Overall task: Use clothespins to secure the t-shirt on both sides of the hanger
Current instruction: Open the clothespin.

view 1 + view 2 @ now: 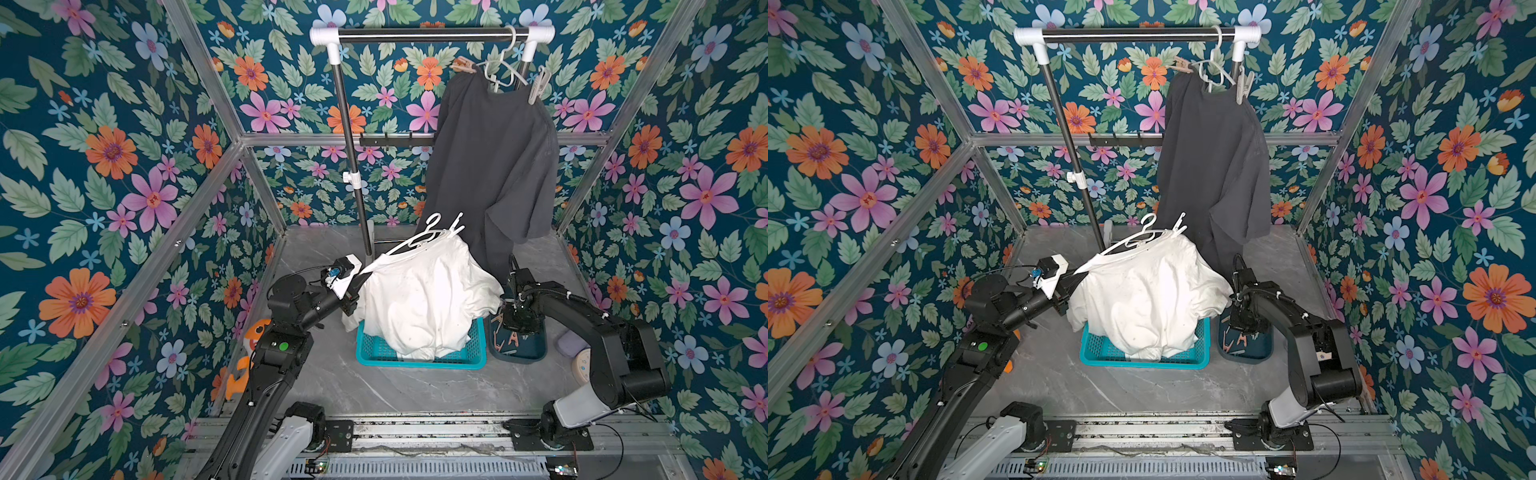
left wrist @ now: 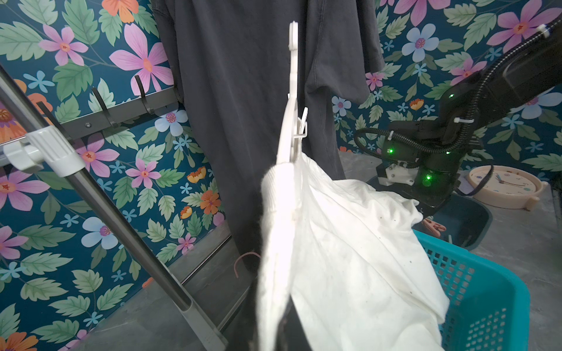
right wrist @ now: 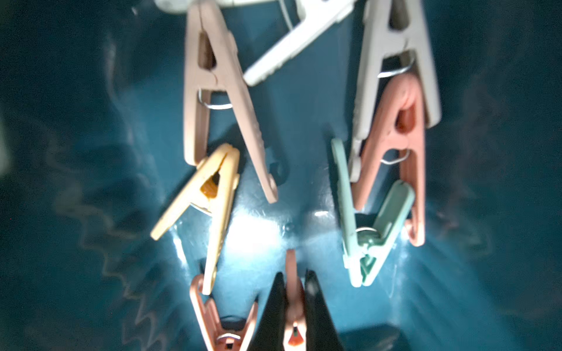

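Right gripper (image 3: 294, 282) is down in the dark teal bin (image 1: 523, 353), right of centre in a top view, jaws pinched shut on a pink clothespin (image 3: 291, 261). More clothespins (image 3: 225, 100) lie loose around it. Left gripper (image 1: 351, 297) holds the white t-shirt (image 1: 424, 299) on its hanger (image 1: 415, 241) above the blue basket (image 1: 419, 362), jaws closed, apparently on the cloth-covered shoulder.

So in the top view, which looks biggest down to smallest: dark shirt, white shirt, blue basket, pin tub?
1. dark shirt
2. white shirt
3. blue basket, though the shirt covers part of it
4. pin tub, partly behind the arm
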Robot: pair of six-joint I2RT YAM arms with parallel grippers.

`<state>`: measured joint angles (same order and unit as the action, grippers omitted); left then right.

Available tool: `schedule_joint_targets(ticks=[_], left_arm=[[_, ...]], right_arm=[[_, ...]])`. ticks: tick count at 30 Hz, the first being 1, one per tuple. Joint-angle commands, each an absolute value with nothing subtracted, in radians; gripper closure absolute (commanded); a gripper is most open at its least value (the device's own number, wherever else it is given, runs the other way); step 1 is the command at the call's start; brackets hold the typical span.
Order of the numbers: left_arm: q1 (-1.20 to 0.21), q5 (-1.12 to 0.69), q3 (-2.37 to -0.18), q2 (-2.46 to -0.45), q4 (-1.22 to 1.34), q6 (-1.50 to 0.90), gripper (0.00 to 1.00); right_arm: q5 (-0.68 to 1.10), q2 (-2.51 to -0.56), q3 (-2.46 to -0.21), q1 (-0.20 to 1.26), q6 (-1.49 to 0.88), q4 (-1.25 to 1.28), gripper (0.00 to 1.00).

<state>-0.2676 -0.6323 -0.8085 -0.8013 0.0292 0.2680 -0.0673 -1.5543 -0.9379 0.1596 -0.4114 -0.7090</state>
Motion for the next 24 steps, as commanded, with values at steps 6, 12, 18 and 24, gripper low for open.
schedule_joint_targets(ticks=[6, 12, 18, 24], left_arm=[[-0.266, -0.643, -0.811, -0.815, 0.096, 0.255, 1.00], [-0.267, -0.661, -0.821, -0.836, 0.102, 0.224, 1.00], [-0.268, -0.689, -0.846, -0.861, 0.083, 0.191, 1.00], [-0.271, -0.705, -0.854, -0.865, 0.066, 0.181, 1.00]], right_arm=[[-0.113, -1.478, -0.923, 0.160, -0.393, -0.683, 0.99], [-0.131, -1.338, -0.926, 0.160, -0.332, -0.647, 1.00], [-0.102, -1.245, -0.971, 0.160, -0.299, -0.595, 1.00], [-0.019, -1.188, -1.030, 0.163, -0.274, -0.560, 1.00]])
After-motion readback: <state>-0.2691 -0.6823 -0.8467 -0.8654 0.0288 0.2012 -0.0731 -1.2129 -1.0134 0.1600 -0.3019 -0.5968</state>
